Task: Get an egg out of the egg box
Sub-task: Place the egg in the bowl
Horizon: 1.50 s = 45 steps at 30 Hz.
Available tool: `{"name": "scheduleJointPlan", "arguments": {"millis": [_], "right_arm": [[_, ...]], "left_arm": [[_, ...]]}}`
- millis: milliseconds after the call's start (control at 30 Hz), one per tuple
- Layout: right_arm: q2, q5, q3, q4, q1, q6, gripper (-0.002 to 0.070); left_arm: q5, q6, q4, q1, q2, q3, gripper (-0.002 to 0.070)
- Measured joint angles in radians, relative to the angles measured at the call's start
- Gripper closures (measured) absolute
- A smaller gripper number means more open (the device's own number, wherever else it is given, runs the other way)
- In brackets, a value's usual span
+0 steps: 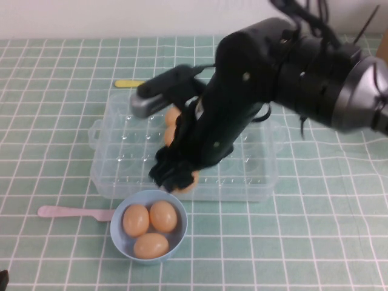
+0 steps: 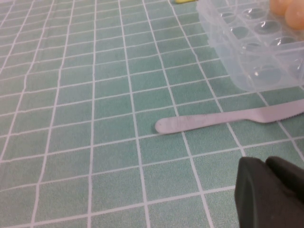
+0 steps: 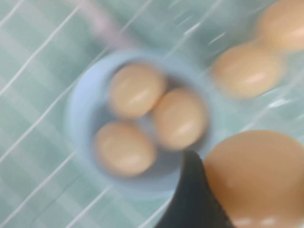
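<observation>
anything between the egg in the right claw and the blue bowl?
Nothing visible. The right claw holds the egg at the egg box's near edge, just above the bowl. The bowl already holds three eggs, so free room is tight. The left claw sits off by the pink knife, out of the way.
</observation>
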Motion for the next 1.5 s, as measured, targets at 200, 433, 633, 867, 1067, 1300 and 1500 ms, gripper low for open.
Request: {"name": "scheduleJointPlan", "arguments": {"millis": [200, 433, 633, 867, 1067, 1300, 1500], "right_arm": [[0.018, 0.061, 0.000, 0.017, 0.101, 0.000, 0.0253], [0.087, 0.062, 0.000, 0.045, 0.131, 0.013, 0.0253], [0.148, 0.057, 0.000, 0.035, 0.127, 0.106, 0.0253], [0.166, 0.021, 0.000, 0.003, 0.112, 0.219, 0.0253], [0.166, 0.004, 0.000, 0.001, 0.108, 0.238, 0.0253], [0.166, -0.001, 0.000, -0.010, 0.107, 0.240, 0.0248], [0.166, 0.006, 0.000, -0.018, 0.107, 0.240, 0.0213]], "left_arm": [[0.000, 0.000, 0.000, 0.000, 0.000, 0.000, 0.0675], [0.000, 0.000, 0.000, 0.000, 0.000, 0.000, 0.0675], [0.000, 0.000, 0.000, 0.000, 0.000, 0.000, 0.0675], [0.000, 0.000, 0.000, 0.000, 0.000, 0.000, 0.0675], [0.000, 0.000, 0.000, 0.000, 0.000, 0.000, 0.0675], [0.000, 0.000, 0.000, 0.000, 0.000, 0.000, 0.0675], [0.000, 0.000, 0.000, 0.000, 0.000, 0.000, 0.0675]]}}
